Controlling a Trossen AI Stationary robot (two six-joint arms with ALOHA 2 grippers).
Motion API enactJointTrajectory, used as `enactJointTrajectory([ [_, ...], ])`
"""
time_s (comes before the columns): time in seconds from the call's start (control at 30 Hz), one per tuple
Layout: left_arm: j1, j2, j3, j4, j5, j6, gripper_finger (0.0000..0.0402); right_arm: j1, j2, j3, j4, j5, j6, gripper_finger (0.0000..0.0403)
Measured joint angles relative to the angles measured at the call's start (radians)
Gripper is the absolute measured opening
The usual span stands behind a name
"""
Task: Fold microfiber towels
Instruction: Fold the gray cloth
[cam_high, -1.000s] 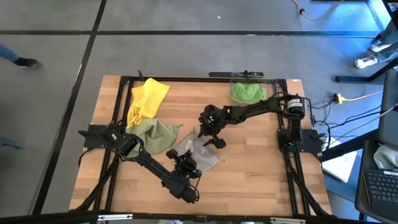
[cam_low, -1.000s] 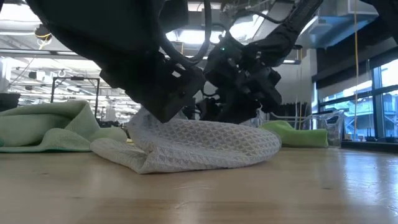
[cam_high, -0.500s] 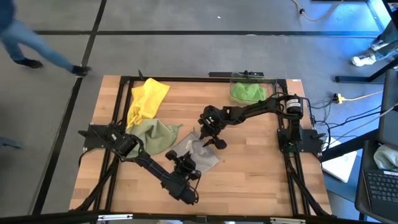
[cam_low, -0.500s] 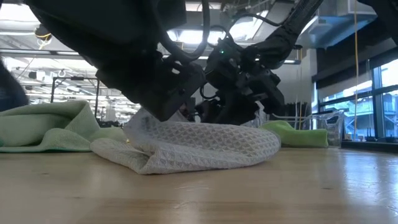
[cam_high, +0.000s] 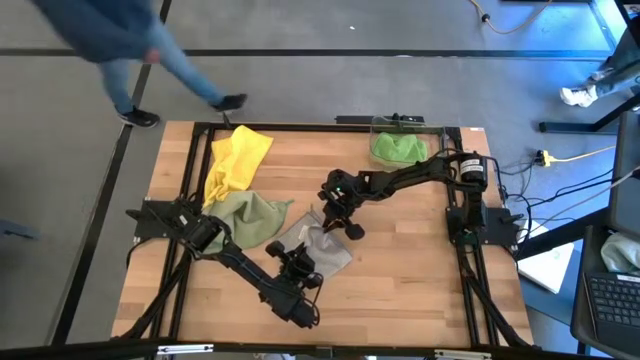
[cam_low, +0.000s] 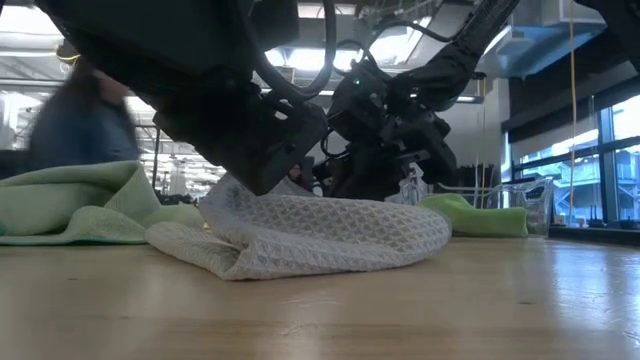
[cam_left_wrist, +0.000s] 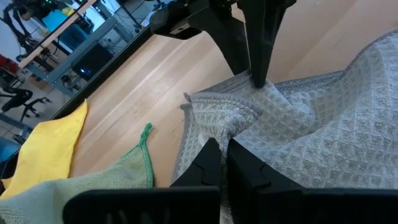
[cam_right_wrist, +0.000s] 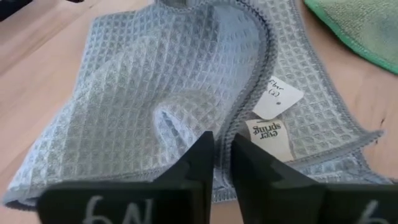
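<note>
My right fingers (cam_right_wrist: 214, 163) are just pinching shut on the grey towel's (cam_high: 318, 246) hemmed edge; my left fingers (cam_left_wrist: 219, 163) stay pressed on its other side, mid-bench beside the olive towel (cam_high: 245, 214). I judge a fold can start.

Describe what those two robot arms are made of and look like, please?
Both arms are matte black, jointed links with thin black cables looped alongside. Each ends in an end effector with two flat, dark, angular fingers. White handwritten marks show near the right end effector; a green light glows near its wrist.
</note>
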Motion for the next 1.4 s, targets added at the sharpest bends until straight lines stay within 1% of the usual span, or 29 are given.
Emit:
enactJointTrajectory([
  [0.17, -0.007, 0.000, 0.000, 0.000, 0.000, -0.016, 0.0000, 0.000, 0.000, 0.003, 0.013, 0.010, 0.000, 0.0029],
  [0.27, -0.009, 0.000, 0.000, 0.000, 0.000, -0.019, 0.0000, 0.000, -0.003, 0.038, -0.015, 0.032, -0.001, 0.0013],
  [0.37, -0.010, 0.000, 0.000, -0.001, 0.000, -0.021, 0.0000, 0.002, -0.006, 0.116, -0.107, 0.128, -0.028, 0.0007],
  [0.47, -0.009, 0.000, 0.000, -0.008, 0.022, -0.020, 0.0000, 0.007, -0.006, 0.217, -0.274, 0.256, -0.073, 0.0013],
  [0.5, -0.008, 0.000, 0.000, -0.013, 0.033, -0.020, 0.0000, 0.009, -0.006, 0.242, -0.320, 0.285, -0.078, 0.0016],
  [0.57, -0.005, 0.000, -0.001, -0.013, 0.044, -0.022, 0.0000, 0.014, -0.007, 0.271, -0.378, 0.311, -0.081, 0.0018],
  [0.63, -0.006, 0.000, -0.003, -0.013, 0.051, -0.033, 0.0000, 0.016, -0.007, 0.279, -0.388, 0.288, -0.082, 0.0019],
  [0.73, -0.009, 0.000, -0.003, -0.009, 0.054, -0.051, 0.0000, 0.025, -0.006, 0.273, -0.339, 0.241, -0.102, 0.0020],
  [0.93, -0.016, 0.000, -0.003, -0.004, 0.107, -0.088, 0.0000, 0.064, -0.001, 0.258, -0.297, 0.241, -0.132, 0.0020],
  [1.13, -0.017, 0.000, -0.004, -0.005, 0.170, -0.104, 0.0000, 0.075, 0.007, 0.258, -0.281, 0.244, -0.132, 0.0021],
  [1.2, -0.016, 0.000, -0.004, -0.005, 0.193, -0.107, 0.0000, 0.075, 0.016, 0.257, -0.290, 0.265, -0.131, 0.0021],
  [1.3, -0.015, 0.000, -0.004, -0.013, 0.202, -0.127, 0.0000, 0.075, 0.032, 0.258, -0.287, 0.316, -0.133, 0.0023],
  [1.4, -0.016, 0.000, -0.004, -0.013, 0.202, -0.129, 0.0002, 0.074, 0.048, 0.258, -0.282, 0.321, -0.133, 0.0034],
])
